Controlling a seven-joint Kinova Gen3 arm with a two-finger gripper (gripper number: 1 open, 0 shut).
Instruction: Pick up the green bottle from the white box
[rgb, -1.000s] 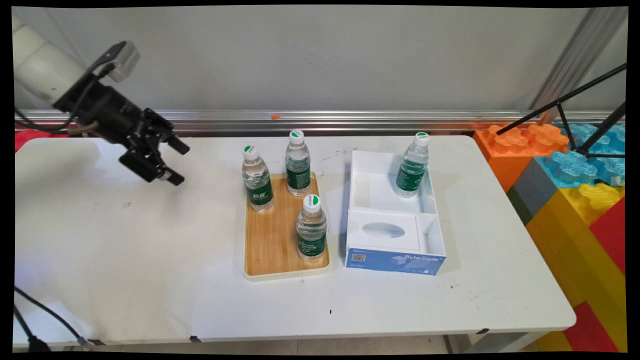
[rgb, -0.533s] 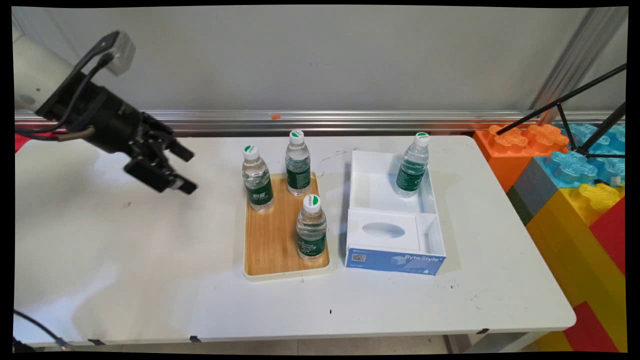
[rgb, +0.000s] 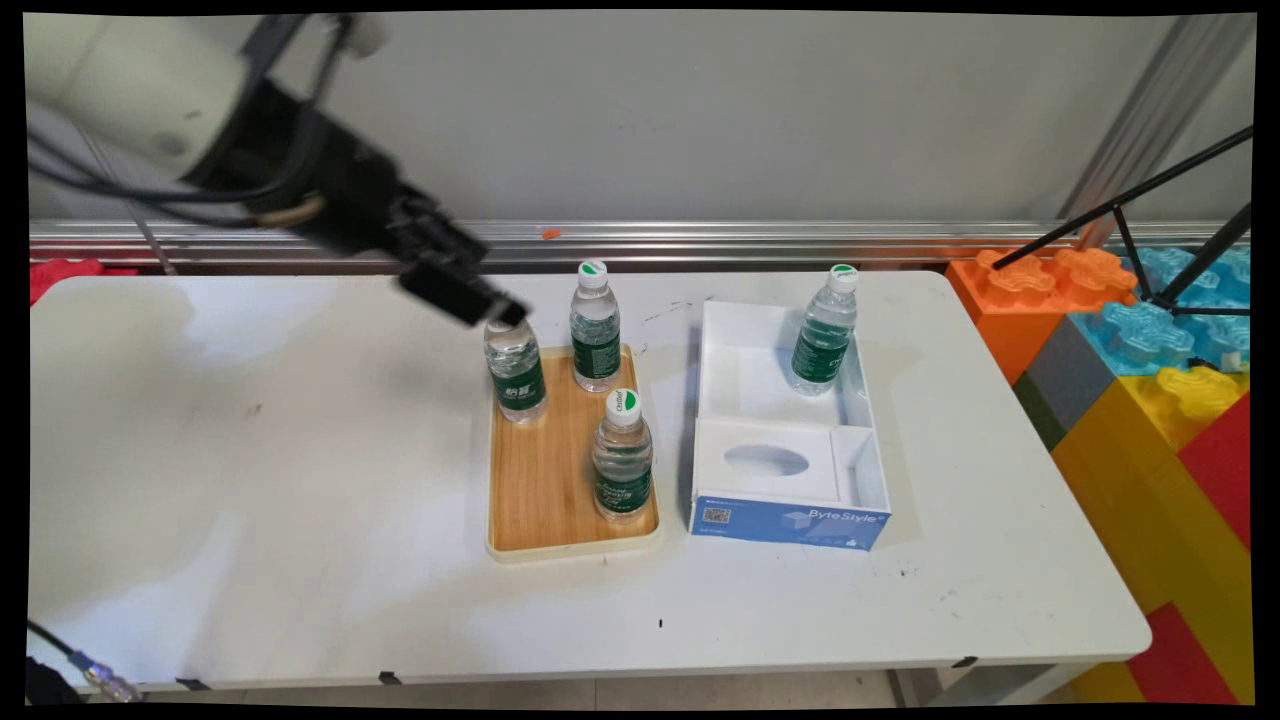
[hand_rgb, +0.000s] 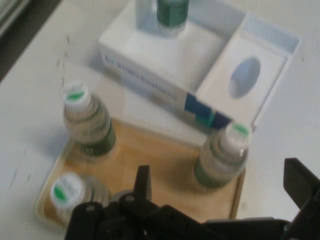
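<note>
1. The left bottle (rgb: 516, 370) (hand_rgb: 70, 192) stood upright in the far left corner of the wooden tray (rgb: 545, 480) (hand_rgb: 150, 155). It was clear, with a green label and a white cap.
2. The gripper (rgb: 490, 300) (hand_rgb: 220, 185) hung above that corner of the tray, and in the main view it covered the cap of the left bottle. The pictures did not show whether it touched the bottle.
3. The jaws stood wide apart and held nothing. In the hand view one finger (hand_rgb: 142, 182) rose beside the left bottle and the other (hand_rgb: 300, 185) rose beyond the tray's edge.
4. The rear bottle (rgb: 596, 335) (hand_rgb: 87, 122) stood upright at the tray's far edge, near the left bottle but apart from it.
5. The front bottle (rgb: 622, 455) (hand_rgb: 222, 157) stood upright by the tray's right edge, nearer the camera than the other two.
6. The white box (rgb: 760, 360) (hand_rgb: 165, 55) lay just beside the tray's right edge. Its side facing the camera was blue.
7. The fourth bottle (rgb: 824, 335) (hand_rgb: 172, 12) stood upright in the box compartment farther from the camera.
8. The oval-holed lid (rgb: 766, 460) (hand_rgb: 245, 75) covered the box's compartment nearer the camera.
9. The tray and the box rested on the white table (rgb: 250, 480).
10. Coloured toy blocks (rgb: 1150, 400) were stacked well beyond the box, off the table's right end.
</note>
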